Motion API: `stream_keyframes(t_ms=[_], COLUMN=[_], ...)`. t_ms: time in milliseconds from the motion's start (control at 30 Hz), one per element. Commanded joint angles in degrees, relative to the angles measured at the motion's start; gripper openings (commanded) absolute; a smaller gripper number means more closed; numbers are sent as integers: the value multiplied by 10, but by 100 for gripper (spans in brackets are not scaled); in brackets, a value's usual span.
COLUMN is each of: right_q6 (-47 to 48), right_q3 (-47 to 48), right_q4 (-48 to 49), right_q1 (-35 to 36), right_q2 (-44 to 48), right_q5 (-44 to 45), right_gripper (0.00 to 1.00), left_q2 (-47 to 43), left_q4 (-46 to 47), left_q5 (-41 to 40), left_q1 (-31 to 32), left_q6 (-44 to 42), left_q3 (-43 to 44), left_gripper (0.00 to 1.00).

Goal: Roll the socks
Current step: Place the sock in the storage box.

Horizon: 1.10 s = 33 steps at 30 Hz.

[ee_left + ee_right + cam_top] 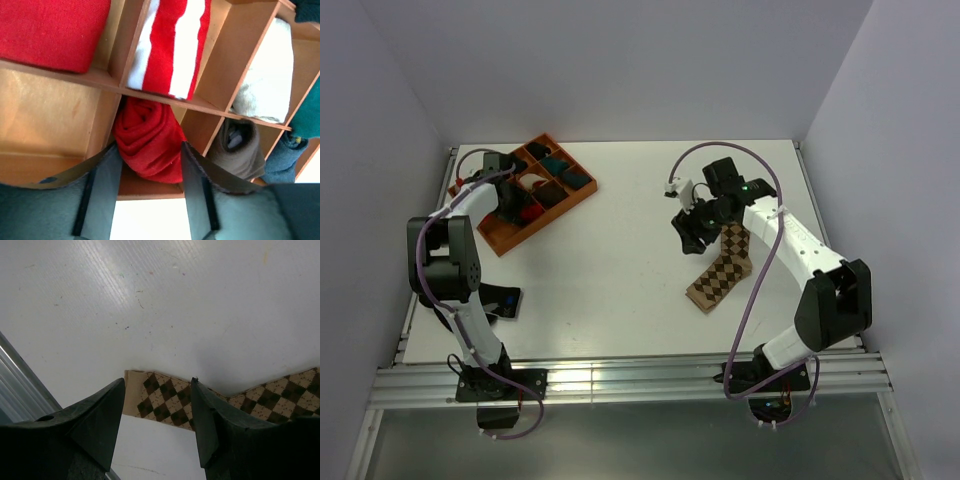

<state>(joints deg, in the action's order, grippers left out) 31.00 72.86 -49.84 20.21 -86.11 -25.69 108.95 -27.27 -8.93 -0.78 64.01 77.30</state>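
Now | left claw spread astride red sock roll in tray | right claw spread over flat argyle sock | next, likely: pinch its end, roll

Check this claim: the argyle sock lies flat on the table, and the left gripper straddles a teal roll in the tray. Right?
Wrong colour: the left wrist view shows the roll straddled by the left gripper in the tray is red, not teal. The argyle sock does lie flat on the table.
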Motion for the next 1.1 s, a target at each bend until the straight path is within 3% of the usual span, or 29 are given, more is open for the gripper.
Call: stream_keyframes(t_ms=[0, 200, 500, 833, 1067], right_q6=[-1, -3, -5, 6, -17], right_q3=[28, 40, 23, -112, -184], right_q4=[-13, -20, -14, 13, 25], right_q1=[-3, -4, -4, -1, 39], right_q2=[-8, -20, -17, 38, 79], right_q5=[4, 1, 27, 90, 118], right_gripper=[62, 62, 62, 64, 67], left_q2=[-6, -18, -59, -166, -263], left_q4=[-65, -90, -96, -83, -27], left_q5=[-37, -42, -46, -16, 76], left_q1=[2, 20, 22, 22, 27], left_q6=[-13, -14, -23, -53, -78], left_q3=[36, 64, 39, 28, -4], left_gripper=[56, 63, 64, 63, 62])
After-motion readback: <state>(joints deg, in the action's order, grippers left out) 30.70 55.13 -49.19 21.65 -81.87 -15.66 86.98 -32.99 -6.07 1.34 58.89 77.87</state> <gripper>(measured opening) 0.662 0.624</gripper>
